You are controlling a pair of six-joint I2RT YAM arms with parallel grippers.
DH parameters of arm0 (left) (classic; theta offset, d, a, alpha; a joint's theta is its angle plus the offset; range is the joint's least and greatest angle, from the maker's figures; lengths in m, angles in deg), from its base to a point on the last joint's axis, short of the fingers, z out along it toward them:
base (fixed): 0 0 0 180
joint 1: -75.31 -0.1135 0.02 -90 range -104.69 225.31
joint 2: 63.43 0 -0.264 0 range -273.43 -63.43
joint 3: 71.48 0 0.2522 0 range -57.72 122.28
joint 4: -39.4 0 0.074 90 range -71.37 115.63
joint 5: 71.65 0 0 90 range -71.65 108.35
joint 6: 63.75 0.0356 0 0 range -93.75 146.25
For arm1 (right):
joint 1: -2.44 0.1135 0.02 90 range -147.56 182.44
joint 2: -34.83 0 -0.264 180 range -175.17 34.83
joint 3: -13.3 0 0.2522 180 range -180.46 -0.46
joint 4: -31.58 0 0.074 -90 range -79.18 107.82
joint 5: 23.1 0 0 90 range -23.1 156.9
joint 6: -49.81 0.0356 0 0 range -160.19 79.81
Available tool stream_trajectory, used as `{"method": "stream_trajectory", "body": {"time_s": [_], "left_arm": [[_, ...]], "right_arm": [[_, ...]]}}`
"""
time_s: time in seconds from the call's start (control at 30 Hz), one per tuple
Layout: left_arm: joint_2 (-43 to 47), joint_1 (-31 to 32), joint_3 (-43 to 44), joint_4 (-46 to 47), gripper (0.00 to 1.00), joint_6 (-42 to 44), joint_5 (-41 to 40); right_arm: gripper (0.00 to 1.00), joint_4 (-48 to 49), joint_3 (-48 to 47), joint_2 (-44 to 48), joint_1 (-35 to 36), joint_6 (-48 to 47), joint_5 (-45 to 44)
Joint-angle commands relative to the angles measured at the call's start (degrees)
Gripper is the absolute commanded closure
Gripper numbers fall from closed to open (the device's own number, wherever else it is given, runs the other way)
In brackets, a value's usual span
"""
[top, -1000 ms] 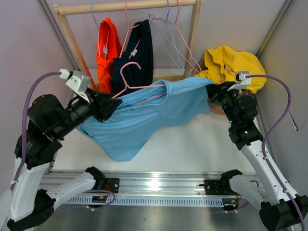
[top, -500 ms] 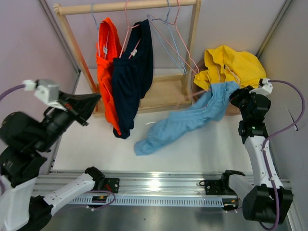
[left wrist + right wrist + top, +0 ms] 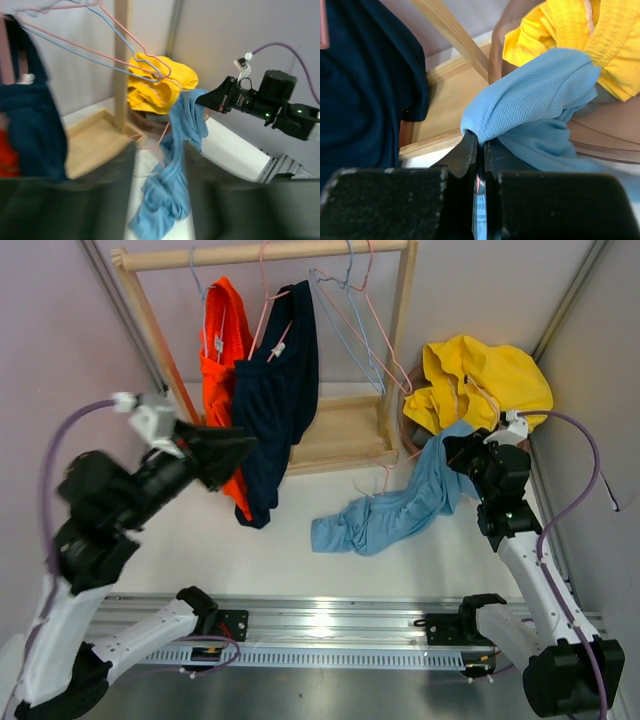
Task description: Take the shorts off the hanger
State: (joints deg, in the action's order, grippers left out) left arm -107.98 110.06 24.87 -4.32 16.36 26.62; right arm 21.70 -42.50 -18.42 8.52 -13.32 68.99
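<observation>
The light blue shorts (image 3: 400,510) lie crumpled on the white counter (image 3: 300,540). Their lower end is bunched near the middle, and their upper end is lifted toward your right gripper (image 3: 452,450). In the right wrist view you can see this gripper pinched closed on a fold of the blue mesh, with the fabric humped over its tips.

Your left gripper (image 3: 243,445) hangs over the counter's left side, in front of the orange garment (image 3: 220,350). Its own wrist view is blurred, but the fingers stand partly apart with nothing between them.

A thin pink hanger wire (image 3: 384,478) shows by the rack's base, just beside the top of the shorts. You cannot tell whether it is threaded through them.

Beside the right gripper, a brown round container (image 3: 605,135) holds a yellow garment (image 3: 485,375), which spills over its rim. On the wooden rack (image 3: 260,255), the orange garment and a navy garment (image 3: 280,390) hang side by side, next to empty wire hangers (image 3: 350,330).
</observation>
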Motion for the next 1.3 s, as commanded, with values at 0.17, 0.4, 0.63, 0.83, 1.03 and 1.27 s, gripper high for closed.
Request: {"method": "stream_trajectory", "body": {"time_s": [0.17, 0.4, 0.63, 0.83, 1.03, 1.27], "left_arm": [[-17.03, 1.99, -28.52, 33.34, 0.26, -12.17, 8.25], [-37.08, 6.57, -32.22, 51.9, 0.29, -12.52, 7.19], [-50.62, 7.44, -31.44, 70.11, 0.31, -15.51, 11.32], [-59.75, 7.71, -27.57, 75.3, 0.32, -16.03, 13.7], [-66.44, 8.32, -23.53, 78.56, 0.33, -17.09, 14.93], [-71.98, 8.85, -19.84, 78.29, 0.34, -17.53, 13.97]], "right_arm": [[1.0, -2.03, -3.31, 5.09, 0.94, -2.79, -3.67], [1.0, -3.09, -2.52, 5.97, 0.68, -4.29, -4.37], [1.0, -1.68, -1.64, 4.56, 0.68, -3.58, -2.79], [1.0, -1.86, -1.73, 4.56, 0.77, -3.49, -2.79], [1.0, -2.39, -2.08, 4.12, 0.77, -4.02, -2.7], [1.0, -2.91, -2.61, 3.07, 0.77, -4.81, -1.03]]}}
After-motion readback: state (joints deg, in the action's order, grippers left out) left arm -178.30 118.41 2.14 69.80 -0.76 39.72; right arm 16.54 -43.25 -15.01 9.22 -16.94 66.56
